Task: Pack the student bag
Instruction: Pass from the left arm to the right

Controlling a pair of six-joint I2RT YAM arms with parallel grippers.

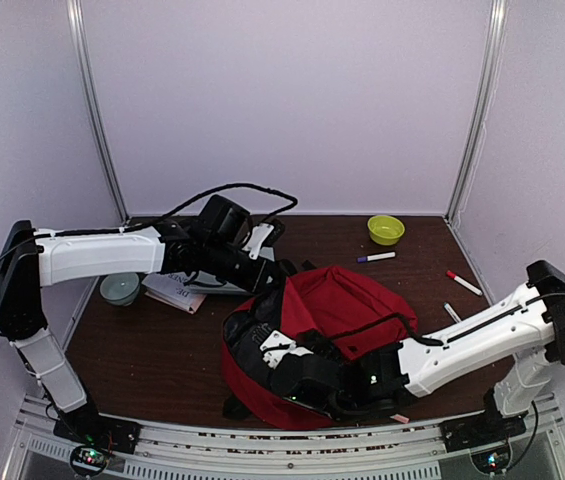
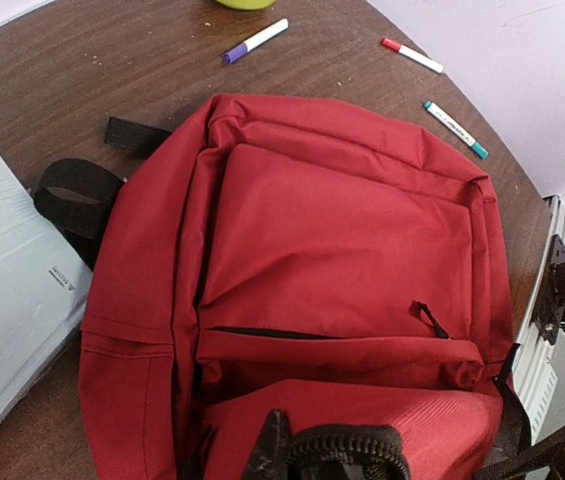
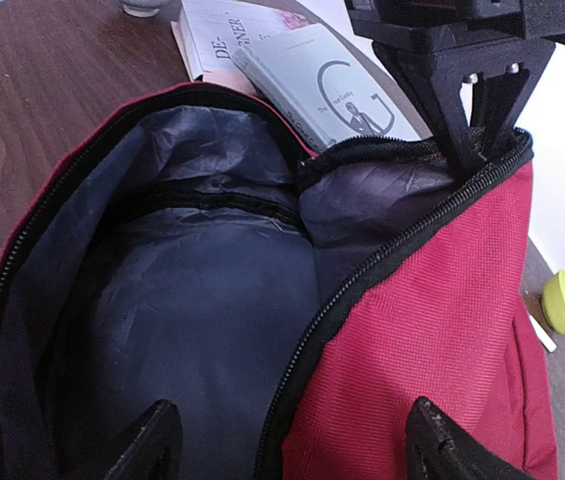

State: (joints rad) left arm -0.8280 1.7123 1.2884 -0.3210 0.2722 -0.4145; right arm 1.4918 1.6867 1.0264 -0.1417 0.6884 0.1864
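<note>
Books [image 3: 312,75] lie just behind the student bag [image 1: 357,305] in the middle of the table [image 1: 152,350], its mouth wide open toward the right gripper [image 3: 292,430], spread and empty, while the left gripper [image 3: 472,140], nearer the books, pinches the bag's rim up.

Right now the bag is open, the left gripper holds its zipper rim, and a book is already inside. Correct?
No book is inside. The right wrist view shows only bare grey lining in the open student bag; the books lie outside on the table. The left gripper does hold the zipper rim.
</note>
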